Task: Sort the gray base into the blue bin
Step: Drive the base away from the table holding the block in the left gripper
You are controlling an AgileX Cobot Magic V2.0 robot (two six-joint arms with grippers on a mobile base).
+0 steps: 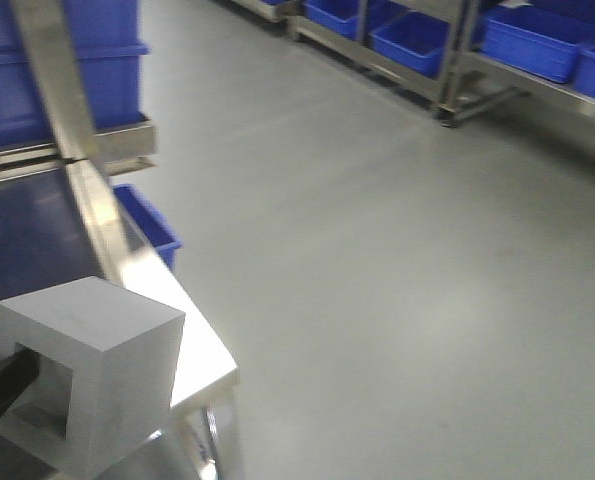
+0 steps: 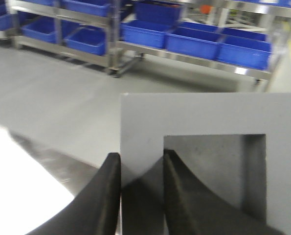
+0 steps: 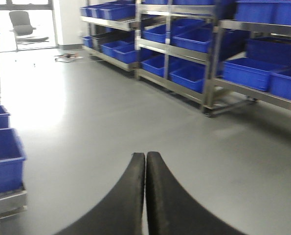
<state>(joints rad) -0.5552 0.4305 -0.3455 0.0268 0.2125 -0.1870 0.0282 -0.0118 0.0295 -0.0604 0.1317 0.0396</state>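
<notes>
Seeing the gray base (image 1: pixel 87 370) down in the lower left of the front view, over the near corner of a shiny steel table (image 1: pixel 202 350), with the recessed face turned toward the left edge of the frame. Not resting on the tabletop but hanging well above. Getting a way better look from the left wrist view: left gripper (image 2: pixel 141 156) clamped on the block, pinching the wall beside the square recess, one finger inside the hole and the other on the outer side. Over in the right wrist view, finding the right gripper (image 3: pixel 145 157) pressed fully together with nothing in between, above bare gray floor (image 3: pixel 184 147). Also noticing a blue bin (image 1: pixel 149 225) peeking out past the table edge at middle left of the front view, well apart from the block, plus more bins (image 1: pixel 537 40) on steel racks along the top right.
</notes>
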